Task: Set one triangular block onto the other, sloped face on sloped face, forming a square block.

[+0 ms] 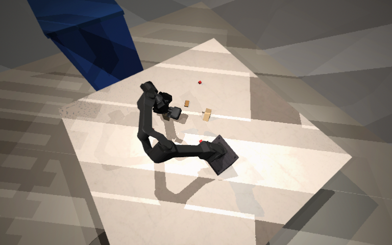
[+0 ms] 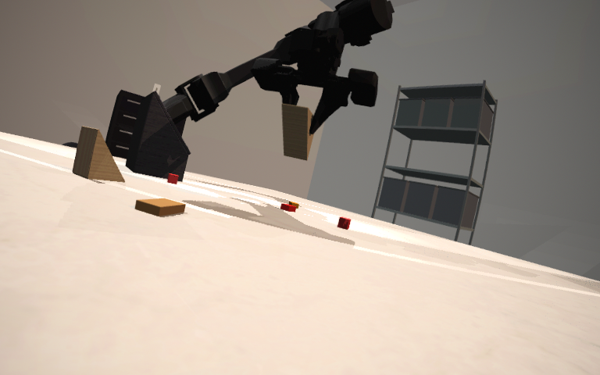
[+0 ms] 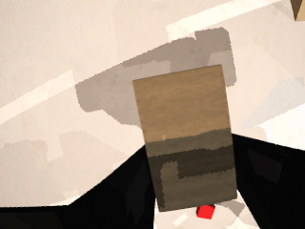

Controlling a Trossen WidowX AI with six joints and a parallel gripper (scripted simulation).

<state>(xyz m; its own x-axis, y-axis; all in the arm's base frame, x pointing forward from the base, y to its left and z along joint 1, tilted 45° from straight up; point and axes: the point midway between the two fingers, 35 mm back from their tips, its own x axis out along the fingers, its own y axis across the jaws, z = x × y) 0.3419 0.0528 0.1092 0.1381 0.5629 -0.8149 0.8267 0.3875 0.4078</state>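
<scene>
One wooden triangular block (image 1: 206,116) (image 2: 89,155) stands on the table, its upright face at the left and its slope falling to the right in the exterior view; its corner (image 3: 298,10) shows at the wrist view's top right. My gripper (image 2: 301,119) (image 3: 185,145) is shut on the other triangular block (image 2: 294,143) (image 3: 183,105), one finger at each side. The held block hangs steeply tilted, well above the table and apart from the standing block. In the top view the hand mostly hides it. Its far side is hidden in the wrist view.
A flat orange-brown block (image 1: 187,103) (image 2: 160,206) lies near the standing block. Red cubes (image 1: 199,82) (image 2: 173,178) (image 2: 344,223) (image 3: 206,212), another red piece (image 2: 288,208) and a small orange piece (image 2: 294,205) lie about. The arm's base (image 1: 226,158) (image 2: 155,141) is behind the standing block in the exterior view.
</scene>
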